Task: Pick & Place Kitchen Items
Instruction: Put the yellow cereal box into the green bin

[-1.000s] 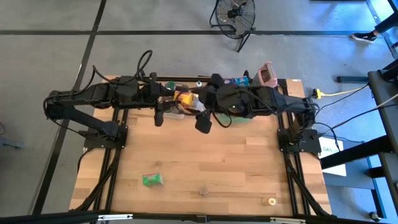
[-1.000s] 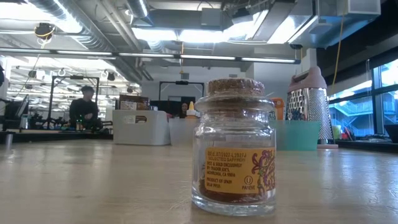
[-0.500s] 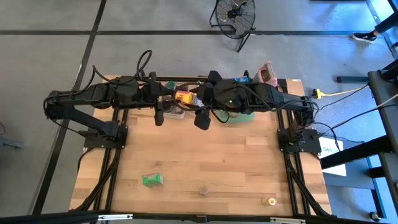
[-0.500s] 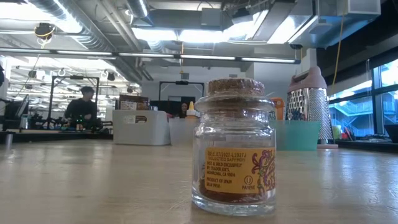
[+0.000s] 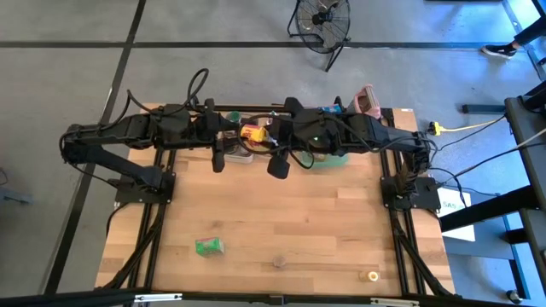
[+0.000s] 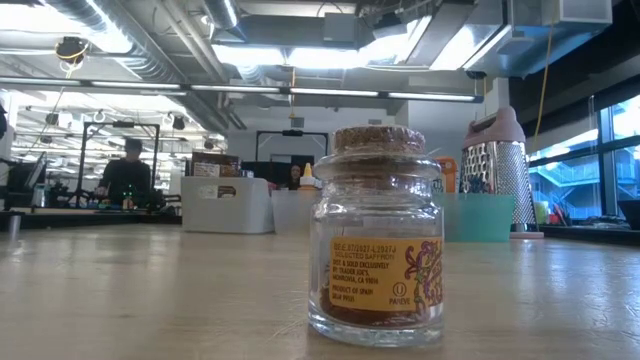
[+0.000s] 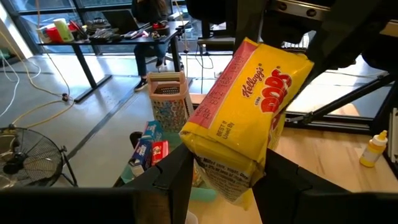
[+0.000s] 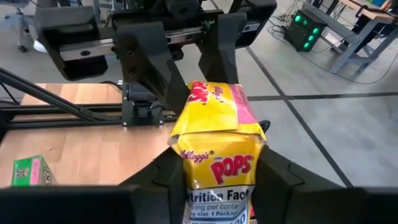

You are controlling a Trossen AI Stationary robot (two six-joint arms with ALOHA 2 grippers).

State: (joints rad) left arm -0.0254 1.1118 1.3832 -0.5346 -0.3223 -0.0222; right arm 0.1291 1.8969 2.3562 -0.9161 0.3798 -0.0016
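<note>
A yellow Corn Pops cereal box (image 5: 253,133) hangs in the air over the table's far edge, between my two arms. My left gripper (image 7: 227,183) is shut on one end of it and my right gripper (image 8: 214,186) on the opposite end. On the table, a small green box (image 5: 208,246) lies flat near the front left. A cork-topped glass jar (image 6: 378,235) stands upright near the front edge, and a tiny round item (image 5: 368,276) lies at the front right. My left gripper pinches the box's end (image 7: 230,171) between its two fingers, one on each side face. It comes roughly level from the table's left, along the box. The box is lifted clear of the table. My right gripper pinches the other end (image 8: 214,177) between its two fingers (image 8: 168,180), one on each side face. It comes from the table's right, slanting slightly down, along the box, facing the left gripper's fingers (image 8: 149,68).
Clear tubs (image 5: 243,154) and a green tray (image 5: 331,160) sit under the arms at the far edge. A pink-topped metal grater (image 5: 367,101) stands at the far right, with small boxes (image 7: 149,152) beside it. The table's middle is bare wood (image 5: 281,205).
My right arm has shifted slightly toward the table's far edge, and its gripper now covers more of the box's free end in the high view. The box stays aloft, held by my still left gripper.
</note>
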